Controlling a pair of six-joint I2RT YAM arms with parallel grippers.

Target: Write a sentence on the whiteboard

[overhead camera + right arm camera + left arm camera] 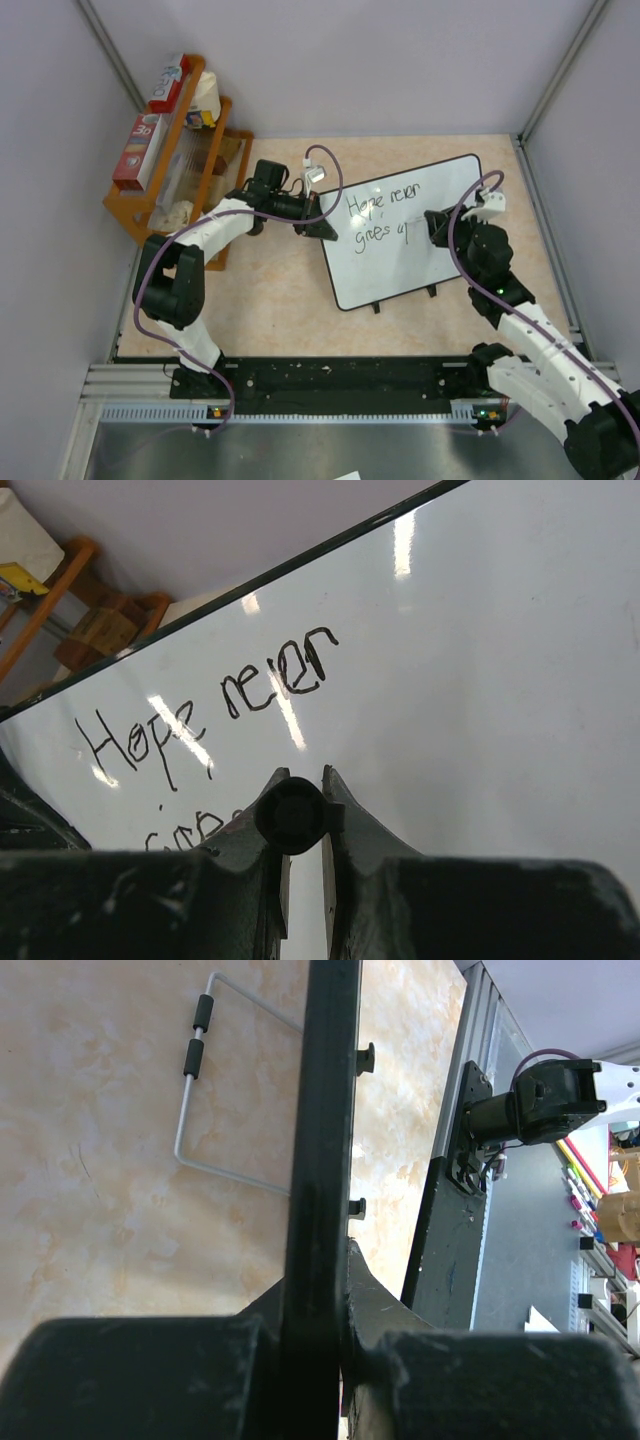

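Firmly, left hand (318, 227) clamping whiteboard (445, 190) rim, right hand (302, 778) pinching marker (292, 817) — beside sentence (382, 216).

Glossy, smooth whiteboard (395, 275); varnished orange wooden rack (135, 215).

Glossy whiteboard (385, 278), two-line dark sentence (383, 218) upper-left

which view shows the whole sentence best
Top external: both lines of the sentence show whole. Right wrist shows the first line close, the second mostly hidden by the right gripper. Left wrist shows the whiteboard's rim but no writing.
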